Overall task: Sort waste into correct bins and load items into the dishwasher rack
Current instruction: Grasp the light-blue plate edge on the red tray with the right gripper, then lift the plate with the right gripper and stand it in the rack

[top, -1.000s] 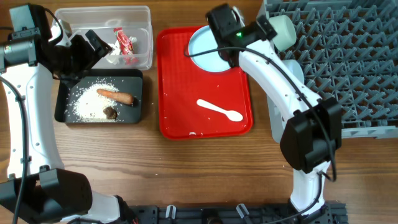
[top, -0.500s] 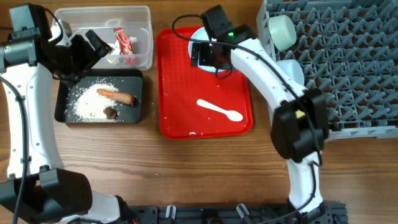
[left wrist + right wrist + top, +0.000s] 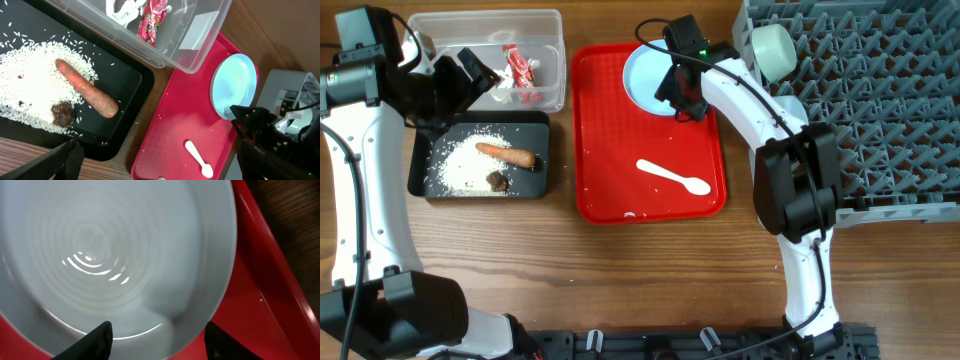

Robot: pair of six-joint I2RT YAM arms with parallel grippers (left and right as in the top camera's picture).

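The light blue plate (image 3: 642, 72) lies at the back of the red tray and fills the right wrist view (image 3: 115, 245). My right gripper (image 3: 682, 98) (image 3: 162, 342) is open and straddles its right rim, holding nothing. The white spoon (image 3: 672, 178) lies on the tray. My left gripper (image 3: 468, 80) (image 3: 162, 165) is open and empty over the clear tub (image 3: 556, 60) and black tray (image 3: 420, 182). The tub holds the wrapper (image 3: 522, 70) and tissue (image 3: 504, 88). The black tray holds rice (image 3: 455, 165), the carrot (image 3: 507, 154) and the dark lump (image 3: 498, 181). The yellow cup is out of view.
The grey dishwasher rack (image 3: 880, 100) stands at the right with a mint-green bowl (image 3: 772, 50) at its left end. The flat red tray (image 3: 620, 150) sits mid-table between the bins and the rack. Bare wood lies in front.
My right gripper has moved from above the plate's back edge, across the plate, down to its right rim. The left arm has not moved.
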